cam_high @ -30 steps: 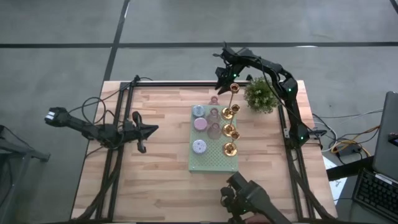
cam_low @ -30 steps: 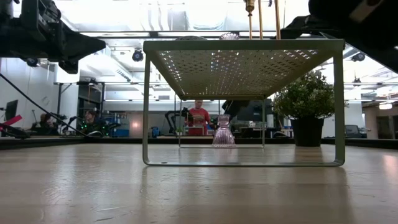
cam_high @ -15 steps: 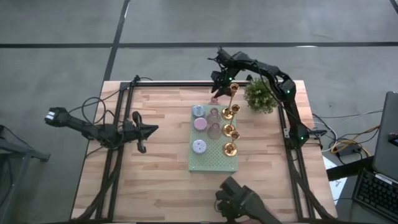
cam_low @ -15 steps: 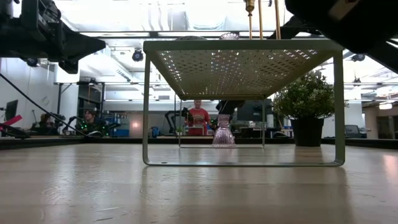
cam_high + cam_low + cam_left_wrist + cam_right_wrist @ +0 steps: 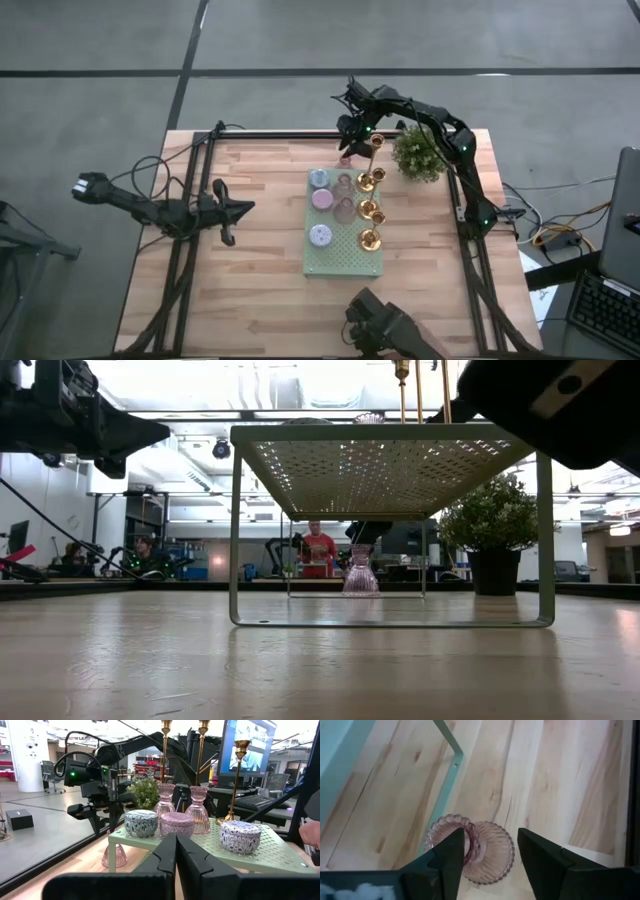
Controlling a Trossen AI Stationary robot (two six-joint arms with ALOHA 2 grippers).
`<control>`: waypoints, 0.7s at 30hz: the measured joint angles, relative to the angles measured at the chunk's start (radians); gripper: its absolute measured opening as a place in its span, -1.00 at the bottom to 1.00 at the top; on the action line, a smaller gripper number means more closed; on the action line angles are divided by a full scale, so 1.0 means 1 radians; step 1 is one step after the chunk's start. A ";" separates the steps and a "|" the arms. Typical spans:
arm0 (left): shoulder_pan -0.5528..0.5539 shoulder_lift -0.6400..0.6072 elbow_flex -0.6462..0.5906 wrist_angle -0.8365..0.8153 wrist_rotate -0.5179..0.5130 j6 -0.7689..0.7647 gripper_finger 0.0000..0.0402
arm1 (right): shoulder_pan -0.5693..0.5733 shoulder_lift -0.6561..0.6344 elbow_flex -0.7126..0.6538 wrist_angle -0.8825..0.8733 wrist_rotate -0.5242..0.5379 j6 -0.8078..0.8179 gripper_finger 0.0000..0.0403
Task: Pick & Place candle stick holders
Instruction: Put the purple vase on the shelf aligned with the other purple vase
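The right end effector (image 5: 490, 855) hangs over a pink ribbed glass holder (image 5: 477, 851) standing on the wooden surface (image 5: 250, 270) just beside the far edge of the green perforated stand (image 5: 343, 255) — its fingers apart, straddling it, not yet gripping. The left end effector (image 5: 176, 851) waits clenched, well apart, facing the stand's other holders.

The holders (image 5: 345, 210) stand on the raised mat (image 5: 343, 262); one holder (image 5: 344, 159) stands on the table (image 5: 260, 290) behind it, the plant (image 5: 420, 152) to its right.
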State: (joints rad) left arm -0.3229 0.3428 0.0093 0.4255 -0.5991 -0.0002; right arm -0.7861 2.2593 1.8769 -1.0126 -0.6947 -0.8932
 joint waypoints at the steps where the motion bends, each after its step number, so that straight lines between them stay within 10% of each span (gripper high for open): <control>1: 0.000 0.000 0.000 0.000 0.000 0.000 -0.93 | 0.003 0.000 -0.001 0.000 0.002 -0.004 -0.16; 21: 0.000 0.000 0.000 0.000 0.000 0.000 -0.93 | 0.010 -0.003 -0.003 -0.004 0.073 -0.042 -0.90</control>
State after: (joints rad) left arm -0.3229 0.3428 0.0093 0.4255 -0.5991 -0.0002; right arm -0.7765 2.2559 1.8740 -1.0169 -0.6217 -0.9349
